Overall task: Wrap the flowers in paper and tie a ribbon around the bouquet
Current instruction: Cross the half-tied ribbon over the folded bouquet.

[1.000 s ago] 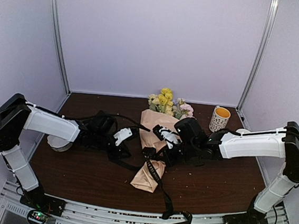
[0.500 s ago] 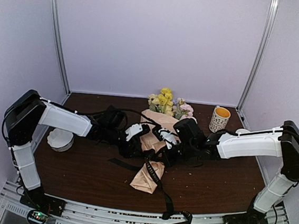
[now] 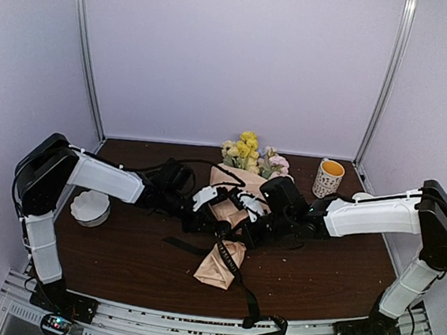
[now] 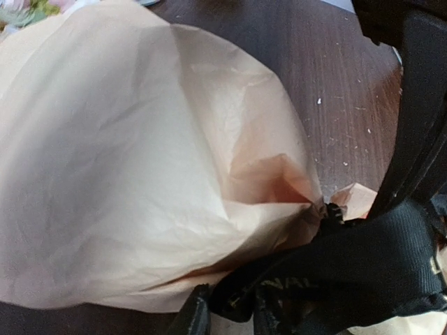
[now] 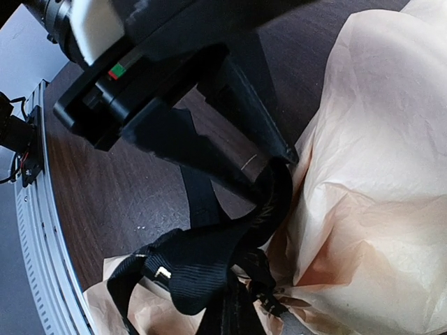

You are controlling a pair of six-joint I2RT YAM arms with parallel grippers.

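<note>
The bouquet (image 3: 221,254) lies on the dark table as a tan-peach paper (image 4: 126,160) cone, its narrow end toward the front edge. The flowers (image 3: 249,150), yellow, pink and cream, show at the far end. The black ribbon (image 3: 234,267) is bunched at the cone's waist, and its tail runs toward the front edge. My left gripper (image 3: 215,214) has come in from the left, and in the left wrist view a lettered fold of ribbon (image 4: 363,258) sits between its closing fingers (image 4: 195,311). My right gripper (image 3: 245,227) is shut on a ribbon (image 5: 202,258) strand from the right.
A patterned mug (image 3: 329,178) stands at the back right. Below the left forearm, at the table's left, sits a white bowl (image 3: 91,206). The ribbon's loose end loops over the front rail (image 3: 145,318). Booth walls close in on three sides.
My left arm moved a little right to the bouquet's waist. Its jaws narrowed slightly around the ribbon. The right arm stayed put, still shut.
</note>
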